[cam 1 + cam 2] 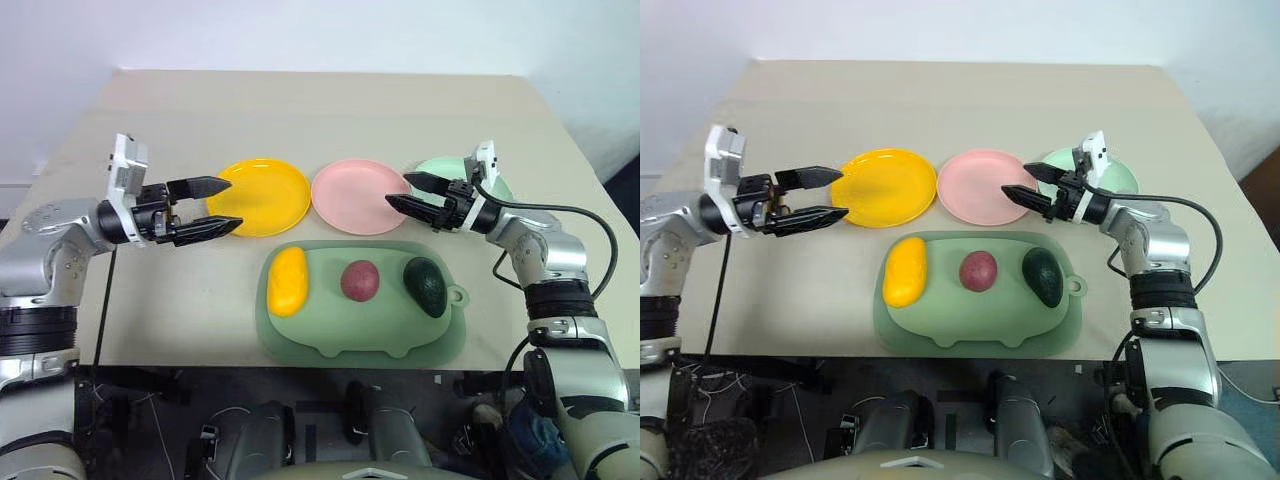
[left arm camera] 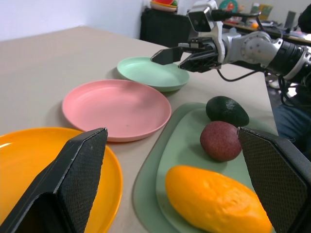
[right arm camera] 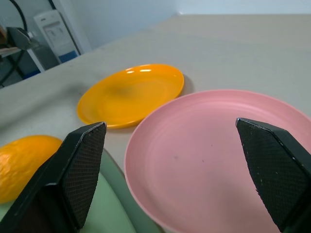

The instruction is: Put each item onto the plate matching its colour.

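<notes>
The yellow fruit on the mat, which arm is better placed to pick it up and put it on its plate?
The left. The yellow fruit lies at the left end of the green mat, and the open left hand hangs by the yellow plate. The open right hand is over by the pink plate.

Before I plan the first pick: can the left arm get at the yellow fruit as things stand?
Probably yes. The left gripper is open and empty beside the yellow plate, and the yellow fruit lies uncovered at the mat's near-left end.
</notes>
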`<action>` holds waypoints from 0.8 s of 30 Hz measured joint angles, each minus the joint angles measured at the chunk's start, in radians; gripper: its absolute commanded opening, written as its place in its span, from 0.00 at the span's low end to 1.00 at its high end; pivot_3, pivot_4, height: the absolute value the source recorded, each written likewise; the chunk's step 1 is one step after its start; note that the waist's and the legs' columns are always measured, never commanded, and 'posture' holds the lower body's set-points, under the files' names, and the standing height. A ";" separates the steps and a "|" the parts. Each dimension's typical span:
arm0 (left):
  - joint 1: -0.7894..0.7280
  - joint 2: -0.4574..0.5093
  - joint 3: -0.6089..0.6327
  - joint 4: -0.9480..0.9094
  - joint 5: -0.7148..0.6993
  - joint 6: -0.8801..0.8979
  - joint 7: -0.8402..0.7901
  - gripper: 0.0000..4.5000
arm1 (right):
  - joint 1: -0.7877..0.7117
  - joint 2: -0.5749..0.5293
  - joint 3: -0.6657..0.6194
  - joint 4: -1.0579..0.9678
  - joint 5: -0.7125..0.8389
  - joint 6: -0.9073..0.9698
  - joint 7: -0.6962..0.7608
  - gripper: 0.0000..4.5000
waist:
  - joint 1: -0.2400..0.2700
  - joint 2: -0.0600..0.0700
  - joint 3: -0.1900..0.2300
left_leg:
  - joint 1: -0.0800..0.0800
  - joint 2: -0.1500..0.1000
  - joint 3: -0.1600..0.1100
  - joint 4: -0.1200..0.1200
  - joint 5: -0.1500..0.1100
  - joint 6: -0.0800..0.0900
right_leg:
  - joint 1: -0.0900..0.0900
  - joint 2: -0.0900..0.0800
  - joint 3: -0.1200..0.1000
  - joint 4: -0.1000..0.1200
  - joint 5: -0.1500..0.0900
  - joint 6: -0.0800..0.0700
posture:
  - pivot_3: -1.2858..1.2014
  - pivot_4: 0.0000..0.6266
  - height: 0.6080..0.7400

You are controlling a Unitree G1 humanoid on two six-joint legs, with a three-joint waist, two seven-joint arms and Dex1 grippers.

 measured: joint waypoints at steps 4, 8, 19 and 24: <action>-0.001 0.007 0.010 -0.001 -0.004 0.009 -0.002 1.00 | -0.004 0.005 0.000 0.014 -0.015 -0.023 -0.002 1.00 | 0.002 0.000 0.000 | 0.000 0.000 0.000 0.000 0.000 0.000 | 0.000 0.000 0.000 0.000 0.000 0.000 | 0.52 0.24 1.00; -0.027 -0.019 0.000 0.009 0.000 -0.003 -0.007 1.00 | -0.003 0.002 -0.004 0.013 -0.018 -0.018 -0.027 1.00 | 0.001 0.000 0.000 | 0.000 0.000 0.000 0.000 0.000 0.000 | 0.000 0.000 0.000 0.000 0.000 0.000 | 0.52 0.24 1.00; -0.038 -0.136 -0.036 0.036 0.011 -0.045 -0.005 1.00 | 0.003 -0.086 -0.062 -0.076 -0.053 0.160 -0.231 1.00 | -0.003 0.001 0.001 | 0.000 0.000 0.001 0.000 0.000 0.000 | -0.001 0.001 0.000 0.000 0.000 0.000 | 0.52 0.24 1.00; -0.017 -0.140 -0.034 0.046 0.013 -0.058 -0.020 1.00 | 0.008 -0.077 -0.083 -0.172 -0.054 0.314 -0.403 1.00 | -0.001 0.001 0.001 | 0.000 0.000 0.001 0.000 0.000 0.000 | -0.001 0.000 0.001 0.000 0.000 0.000 | 0.52 0.24 1.00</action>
